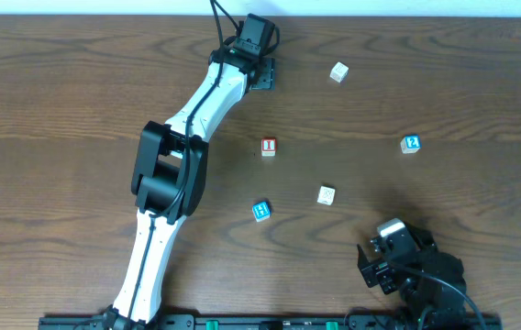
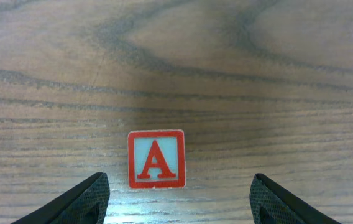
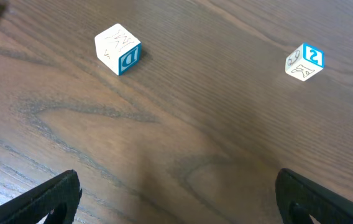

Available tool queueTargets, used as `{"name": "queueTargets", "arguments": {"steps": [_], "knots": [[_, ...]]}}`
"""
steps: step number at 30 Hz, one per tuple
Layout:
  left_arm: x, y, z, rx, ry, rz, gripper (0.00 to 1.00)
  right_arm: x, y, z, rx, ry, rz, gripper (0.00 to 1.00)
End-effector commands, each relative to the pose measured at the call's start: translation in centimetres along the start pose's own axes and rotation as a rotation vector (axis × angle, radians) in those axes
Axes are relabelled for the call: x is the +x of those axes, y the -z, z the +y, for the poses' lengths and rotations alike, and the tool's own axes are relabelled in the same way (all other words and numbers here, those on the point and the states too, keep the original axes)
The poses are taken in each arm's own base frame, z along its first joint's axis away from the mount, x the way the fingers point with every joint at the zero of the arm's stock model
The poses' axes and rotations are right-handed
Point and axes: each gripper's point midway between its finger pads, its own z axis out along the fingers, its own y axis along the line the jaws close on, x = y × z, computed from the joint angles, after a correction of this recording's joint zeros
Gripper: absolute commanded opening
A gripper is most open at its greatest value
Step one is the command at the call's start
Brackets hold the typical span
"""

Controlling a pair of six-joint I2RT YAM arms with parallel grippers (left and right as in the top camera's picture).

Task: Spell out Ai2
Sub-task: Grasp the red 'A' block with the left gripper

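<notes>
At the far edge of the surface (image 1: 77, 110), left of centre, the left claw (image 1: 262, 75) points down over the A (image 2: 156, 158), which the overhead view hides beneath it. In the wrist view the A lies flat, letter up, between the two fingers (image 2: 89, 199). It sits a little toward the left finger, with bare wood on both sides. This claw stands wide and grips nothing. The cube is square, so no long axis matters. Its side faces front the fingers squarely, so a straight closing would probably meet two flat faces.

Nearer the robot, almost in line with that claw but apart from it, sits the I (image 1: 269, 147). Nearer again is the H cube (image 1: 261, 211), which is not needed. Right of these lie the D cube (image 3: 118, 48) and a far cube (image 1: 338, 72) whose letter cannot be read. Further right, the 2 (image 1: 411, 144) lies level with the I but well apart from it.

At front right, the right claw (image 1: 371, 268) is spread fully and empty, facing the D cube and the 2 from a distance. It is the nearer arm for the 2, and the left arm is nearer the A and the I. Judged state: the three letters are not yet in a row. No container appears in any view.
</notes>
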Motion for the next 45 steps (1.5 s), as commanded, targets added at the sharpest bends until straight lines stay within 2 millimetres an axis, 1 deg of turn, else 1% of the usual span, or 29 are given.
{"name": "queueTargets", "arguments": {"steps": [1, 3, 9, 14, 18, 21, 22, 23, 27, 28, 33, 36, 39, 41, 43, 45], "knots": [[0.5, -1.6, 0.2, -0.007, -0.012, 0.005, 0.74, 0.4, -0.2, 0.1, -0.005, 0.002, 0.007, 0.99], [0.7, -2.0, 0.3, -0.01, -0.012, 0.005, 0.71, 0.4, -0.2, 0.1, -0.005, 0.002, 0.007, 0.99], [2.1, -3.8, 0.9, -0.043, -0.018, 0.034, 0.71, 0.4, -0.2, 0.1, -0.005, 0.002, 0.007, 0.99], [1.7, -3.9, 0.9, -0.043, -0.014, 0.017, 0.71, 0.4, -0.2, 0.1, -0.005, 0.002, 0.007, 0.99], [1.6, -4.0, 1.2, -0.044, -0.008, 0.013, 0.69, 0.4, -0.2, 0.1, -0.005, 0.002, 0.007, 0.99], [1.4, -4.0, 1.5, -0.047, -0.002, 0.01, 0.54, 0.4, -0.2, 0.1, -0.005, 0.002, 0.007, 0.99], [1.4, -4.0, 1.6, -0.047, -0.001, 0.01, 0.5, 0.4, -0.2, 0.1, -0.005, 0.002, 0.007, 0.99], [1.4, -4.0, 1.7, -0.049, 0.0, 0.01, 0.42, 0.4, -0.2, 0.1, -0.005, 0.002, 0.007, 0.99], [1.3, -4.1, 2.0, -0.051, 0.004, 0.011, 0.25, 0.4, -0.2, 0.1, -0.005, 0.002, 0.007, 0.99], [1.3, -4.1, 2.1, -0.052, 0.005, 0.011, 0.24, 0.4, -0.2, 0.1, -0.005, 0.002, 0.007, 0.99], [1.2, -4.0, 2.2, -0.053, 0.007, 0.01, 0.24, 0.4, -0.2, 0.1, -0.005, 0.002, 0.007, 0.99], [0.9, -3.6, 2.2, -0.054, 0.005, 0.013, 0.23, 0.4, -0.2, 0.1, -0.005, 0.002, 0.007, 0.99], [0.2, -2.6, 2.1, -0.056, 0.0, 0.021, 0.18, 0.4, -0.2, 0.1, -0.005, 0.002, 0.007, 0.99], [-0.4, -1.3, 2.1, -0.06, -0.005, 0.033, 0.14, 0.4, -0.2, 0.1, -0.005, 0.002, 0.007, 0.99], [-0.9, 0.0, 2.1, -0.064, -0.008, 0.048, 0.08, 0.4, -0.2, 0.1, -0.005, 0.002, 0.007, 0.99], [-1.4, 1.8, 2.2, -0.07, -0.01, 0.07, 0.06, 0.4, -0.2, 0.1, -0.005, 0.002, 0.007, 0.99]]}}
